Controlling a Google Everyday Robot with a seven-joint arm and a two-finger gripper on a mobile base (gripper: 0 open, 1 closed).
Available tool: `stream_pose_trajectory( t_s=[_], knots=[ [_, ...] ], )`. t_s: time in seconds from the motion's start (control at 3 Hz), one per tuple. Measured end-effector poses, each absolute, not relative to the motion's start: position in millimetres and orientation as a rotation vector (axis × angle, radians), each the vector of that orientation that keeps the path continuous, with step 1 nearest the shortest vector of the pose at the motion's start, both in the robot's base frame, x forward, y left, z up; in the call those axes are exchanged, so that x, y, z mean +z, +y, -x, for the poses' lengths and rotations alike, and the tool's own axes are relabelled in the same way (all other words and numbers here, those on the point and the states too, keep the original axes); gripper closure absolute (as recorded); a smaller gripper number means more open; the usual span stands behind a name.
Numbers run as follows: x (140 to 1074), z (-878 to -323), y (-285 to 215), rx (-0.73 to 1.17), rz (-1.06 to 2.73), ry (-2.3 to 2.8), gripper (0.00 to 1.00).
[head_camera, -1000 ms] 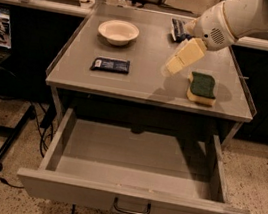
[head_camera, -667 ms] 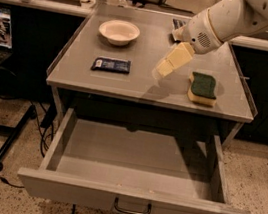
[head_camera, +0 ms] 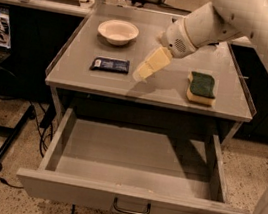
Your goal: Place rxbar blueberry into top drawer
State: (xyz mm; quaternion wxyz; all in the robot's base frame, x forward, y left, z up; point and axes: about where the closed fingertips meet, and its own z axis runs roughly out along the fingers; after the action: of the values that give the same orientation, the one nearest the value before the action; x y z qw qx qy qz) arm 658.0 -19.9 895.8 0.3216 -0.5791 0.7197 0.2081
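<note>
White rounded arm with dotted grille — pale yellow claw above the tabletop.

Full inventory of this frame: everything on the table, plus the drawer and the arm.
rxbar blueberry: 1, dark blue, flat on table, left in view.
bowl: 1, white, table back left.
sponge: 1, green on yellow, table right.
table: 1, grey.
top drawer: 1, grey, pulled open below tabletop.
arm: 1, white, reaching in from upper right.
gripper: 1, cream, over table centre, just right of the rxbar blueberry.
</note>
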Motion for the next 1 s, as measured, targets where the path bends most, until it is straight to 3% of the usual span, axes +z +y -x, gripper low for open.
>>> stream_pose_trajectory(
  t_s=[1.0],
  knots=[
    [882.8,-677.8,9.6,0.535,1.516,1.863,0.00]
  ],
)
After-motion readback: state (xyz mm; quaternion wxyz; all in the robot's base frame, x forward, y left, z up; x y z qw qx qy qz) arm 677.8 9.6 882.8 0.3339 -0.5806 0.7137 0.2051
